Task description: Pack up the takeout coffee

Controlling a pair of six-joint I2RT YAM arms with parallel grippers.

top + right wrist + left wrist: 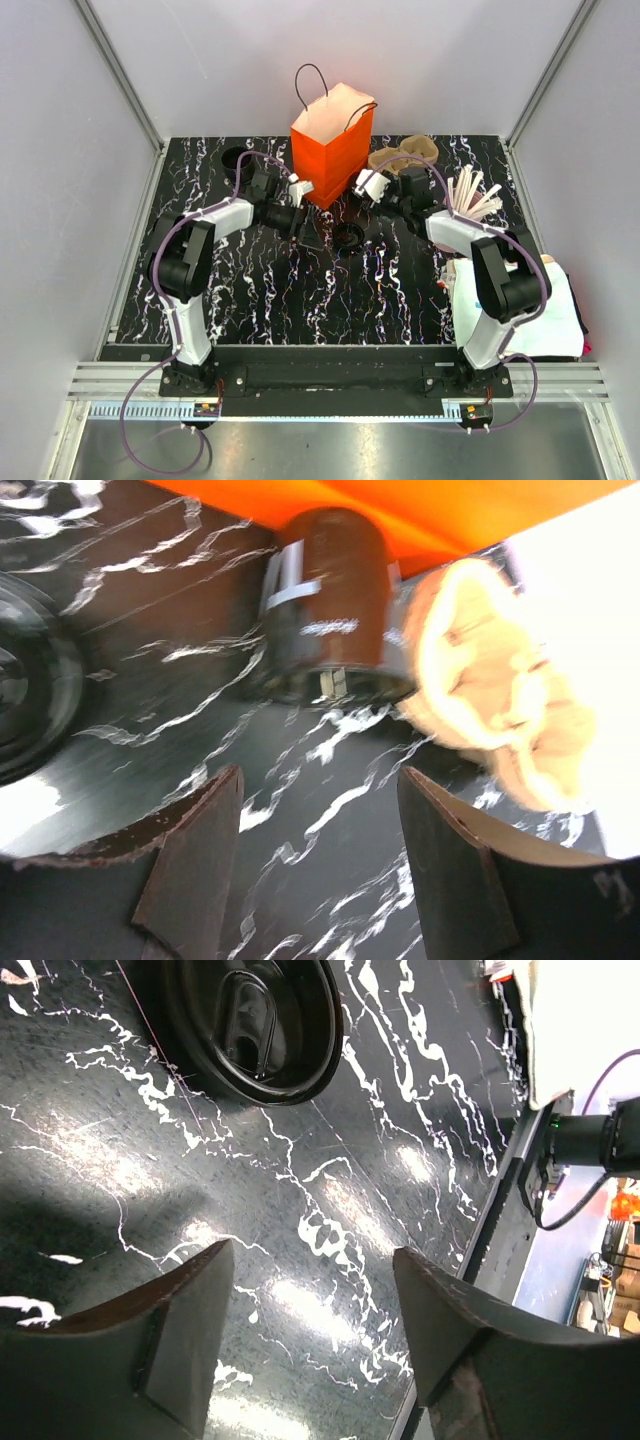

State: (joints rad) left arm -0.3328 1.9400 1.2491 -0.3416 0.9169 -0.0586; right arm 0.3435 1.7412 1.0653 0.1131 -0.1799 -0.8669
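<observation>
The takeout coffee's round black lid is loose. It lies flat on the marbled table in front of the orange paper bag [330, 145]. In the left wrist view it sits ahead of my fingers. It also shows at the left edge of the right wrist view [20, 680]. My left gripper [310, 232] [315, 1290] is open and empty, just left of the lid. My right gripper [362, 192] [320, 820] is open and empty, low over the table between the lid, the bag [420, 505] and the tray.
The brown pulp tray [405, 152] [500, 700] lies right of the bag. A dark cylinder with a white label [330, 600] is at the bag's foot. A pink cup with white sticks [470, 195] and a white cloth [525, 300] are at right. A black round object [237, 158] sits back left.
</observation>
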